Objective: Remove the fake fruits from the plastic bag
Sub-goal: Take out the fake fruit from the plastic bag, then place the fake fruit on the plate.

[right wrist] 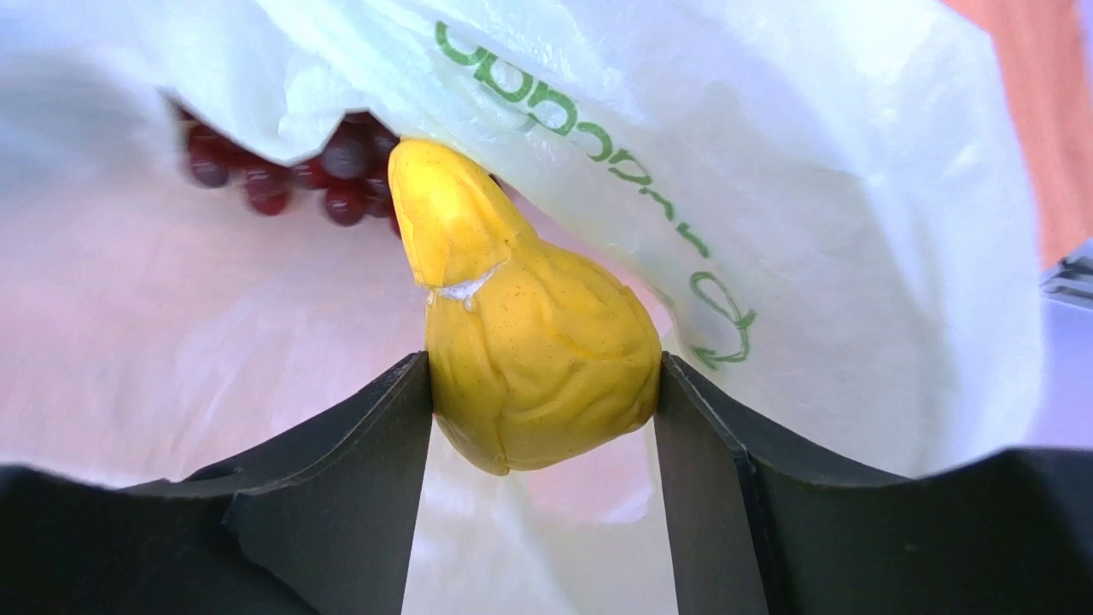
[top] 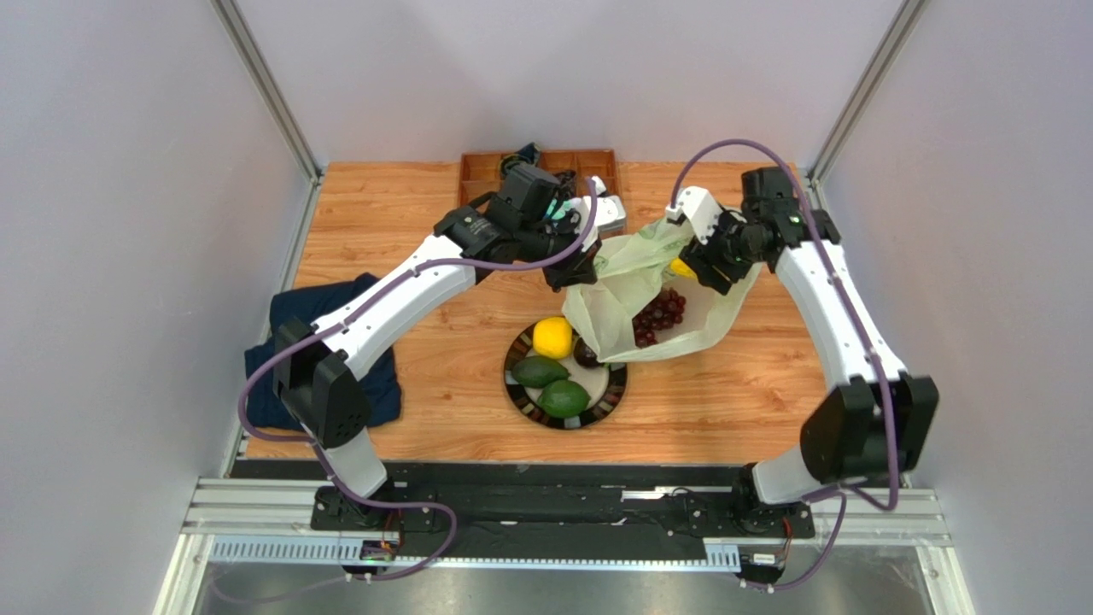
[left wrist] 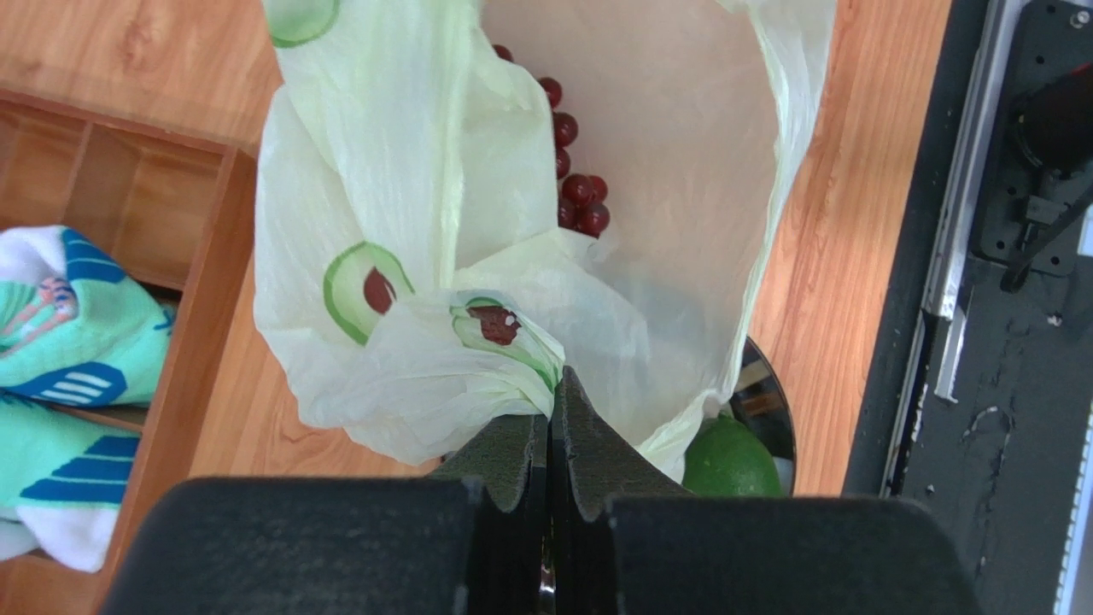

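The plastic bag (top: 629, 276) lies open beyond the plate (top: 616, 395). My left gripper (top: 586, 265) is shut on the bag's rim (left wrist: 513, 346) and holds it up; in its wrist view the jaws (left wrist: 554, 408) pinch the film. My right gripper (top: 699, 263) is inside the bag's mouth, shut on a yellow pear (right wrist: 533, 346) that is squeezed between its fingers. The dark red grape bunch (top: 661, 314) lies inside the bag and shows in both wrist views (left wrist: 577, 192) (right wrist: 295, 167). On the plate sit a lemon (top: 553, 337) and two green avocados (top: 539, 372) (top: 563, 399).
A wooden compartment tray (top: 481, 167) stands at the back, with teal-and-white socks (left wrist: 64, 372) in it. A dark navy cloth (top: 382, 382) lies at the left under my left arm. Grey walls close in both sides.
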Robot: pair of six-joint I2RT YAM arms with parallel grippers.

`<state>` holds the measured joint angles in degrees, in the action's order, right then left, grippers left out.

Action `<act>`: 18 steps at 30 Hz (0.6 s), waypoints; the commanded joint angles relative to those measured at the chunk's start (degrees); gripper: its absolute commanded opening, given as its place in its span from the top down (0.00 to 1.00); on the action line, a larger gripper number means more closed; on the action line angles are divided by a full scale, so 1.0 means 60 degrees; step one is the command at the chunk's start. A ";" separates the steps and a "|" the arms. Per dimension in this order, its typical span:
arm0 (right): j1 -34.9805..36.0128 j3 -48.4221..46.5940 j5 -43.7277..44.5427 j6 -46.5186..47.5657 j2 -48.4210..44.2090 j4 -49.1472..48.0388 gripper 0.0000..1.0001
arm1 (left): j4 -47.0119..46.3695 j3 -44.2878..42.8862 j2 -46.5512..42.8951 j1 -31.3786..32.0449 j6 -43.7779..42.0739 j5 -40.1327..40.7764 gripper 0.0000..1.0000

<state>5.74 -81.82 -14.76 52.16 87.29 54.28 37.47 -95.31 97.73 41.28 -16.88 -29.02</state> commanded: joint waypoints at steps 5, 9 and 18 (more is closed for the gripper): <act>0.0230 0.0774 -0.2065 -0.0768 -0.2081 0.2012 0.63 | -0.0620 -0.0610 0.0103 0.0064 0.0440 0.0397 1.00; 0.0274 0.1449 -0.1905 -0.1003 -0.1819 0.1851 0.63 | -0.0708 -0.0712 0.0059 0.0049 0.0616 0.0353 1.00; 0.0362 0.0161 -0.3045 -0.1370 -0.2256 0.2932 0.59 | -0.0855 -0.0537 0.0117 0.0049 0.0909 0.0412 1.00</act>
<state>7.31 -74.81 -27.14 45.84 78.41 67.94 34.44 -97.03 98.37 41.28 -13.13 -26.79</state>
